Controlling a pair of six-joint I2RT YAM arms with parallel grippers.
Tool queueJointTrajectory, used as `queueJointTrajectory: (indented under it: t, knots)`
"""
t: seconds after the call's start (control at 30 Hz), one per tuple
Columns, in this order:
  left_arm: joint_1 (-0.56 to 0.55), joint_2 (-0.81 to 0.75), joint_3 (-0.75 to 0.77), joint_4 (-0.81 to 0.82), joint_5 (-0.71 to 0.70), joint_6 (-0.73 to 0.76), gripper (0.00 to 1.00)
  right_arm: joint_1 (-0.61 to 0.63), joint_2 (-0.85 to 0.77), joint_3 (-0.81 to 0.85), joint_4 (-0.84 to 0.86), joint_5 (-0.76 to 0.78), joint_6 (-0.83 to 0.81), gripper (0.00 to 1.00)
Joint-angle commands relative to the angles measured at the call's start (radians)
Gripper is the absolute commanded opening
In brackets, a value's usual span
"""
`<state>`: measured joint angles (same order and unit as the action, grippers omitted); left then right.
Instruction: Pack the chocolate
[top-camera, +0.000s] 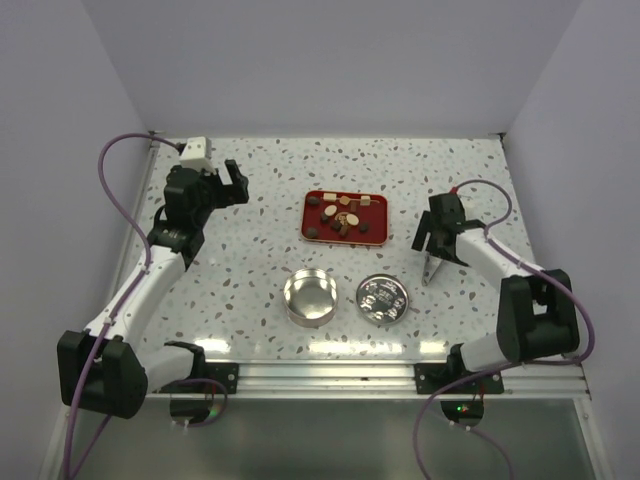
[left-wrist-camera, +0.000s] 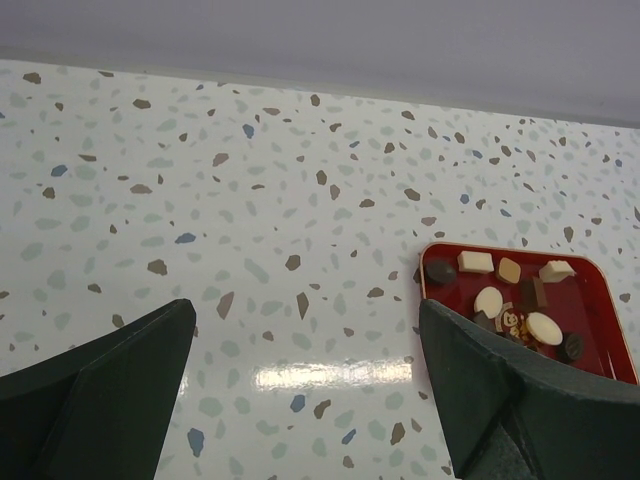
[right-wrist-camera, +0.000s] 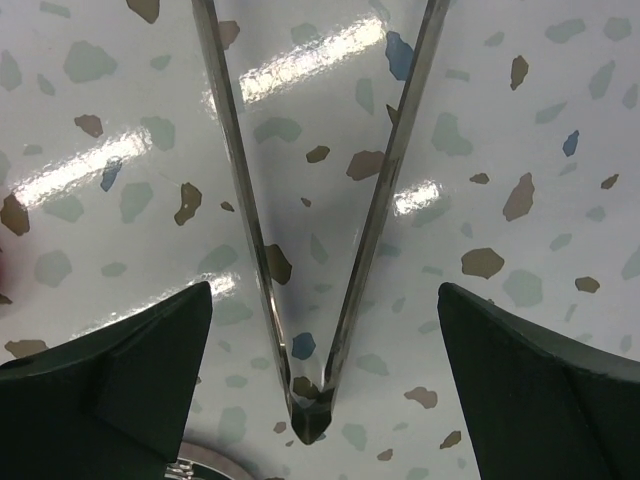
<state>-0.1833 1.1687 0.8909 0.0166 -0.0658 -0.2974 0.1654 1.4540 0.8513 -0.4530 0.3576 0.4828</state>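
Observation:
The chocolate (top-camera: 346, 218) is a set of small dark, brown and cream pieces lying in a red tray (top-camera: 309, 216) at the table's middle; it also shows in the left wrist view (left-wrist-camera: 490, 300). My left gripper (top-camera: 226, 184) is open and empty, above bare table to the left of the tray (left-wrist-camera: 604, 300). My right gripper (top-camera: 432, 246) is open, low over metal tongs (top-camera: 431, 270) to the right of the tray. In the right wrist view the V-shaped tongs (right-wrist-camera: 310, 418) lie on the table between my spread fingers (right-wrist-camera: 130, 370), untouched.
An open shiny round tin (top-camera: 310, 297) and its lid (top-camera: 383, 298) lie in front of the tray. The lid's rim shows at the bottom of the right wrist view (right-wrist-camera: 215, 466). White walls enclose the speckled table on three sides.

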Motion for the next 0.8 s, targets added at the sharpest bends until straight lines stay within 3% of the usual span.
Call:
queueJointTrajectory:
  t: [0.0, 0.3, 0.77]
  knots:
    - [0.005, -0.009, 0.029, 0.014, 0.011, -0.017, 1.0, 0.002, 0.032, -0.008, 0.033, 0.03, 0.019, 0.99]
    - [0.005, -0.007, 0.029, 0.016, 0.024, -0.019, 1.0, 0.002, 0.104, -0.02, 0.108, 0.001, 0.017, 0.95]
    - [0.005, -0.037, 0.019, 0.019, 0.011, -0.009, 1.0, -0.001, 0.197, 0.049, 0.094, -0.051, -0.004, 0.86]
